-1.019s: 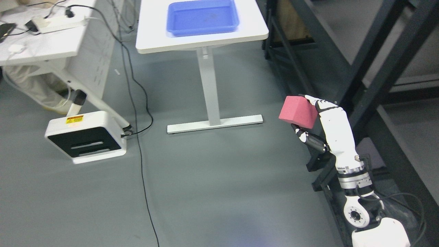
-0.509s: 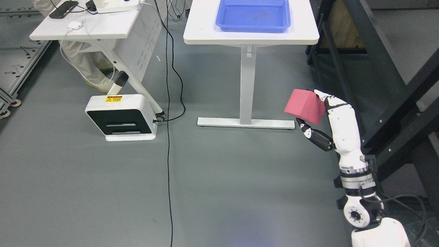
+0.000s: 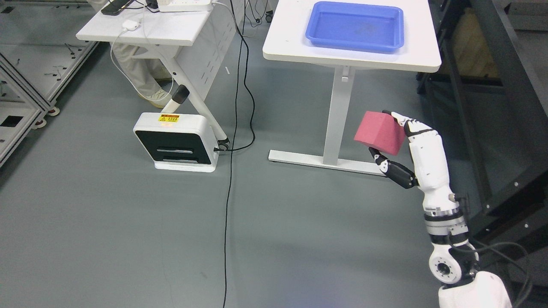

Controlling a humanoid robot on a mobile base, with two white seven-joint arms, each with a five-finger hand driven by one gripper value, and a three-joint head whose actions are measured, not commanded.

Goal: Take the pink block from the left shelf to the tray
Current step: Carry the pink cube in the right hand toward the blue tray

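My right hand (image 3: 396, 143) comes up from the lower right and is shut on a pink block (image 3: 379, 132), held in the air above the grey floor. Its fingers wrap the block's right side and the thumb presses from below. A blue tray (image 3: 354, 26) lies on a white table (image 3: 411, 60) at the top, beyond and above the block in the picture. The tray looks bare inside. My left arm does not show.
A dark metal shelf frame (image 3: 501, 85) stands at the right. The white table's leg and foot (image 3: 325, 158) are just left of the block. A black cable (image 3: 233, 171) runs down the floor. A white box unit (image 3: 175, 142) and a second desk (image 3: 150, 30) stand at the left.
The whole picture has shifted right, so the camera has turned; table and tray now sit more to the right. The hand keeps its hold on the pink block in nearly the same place.
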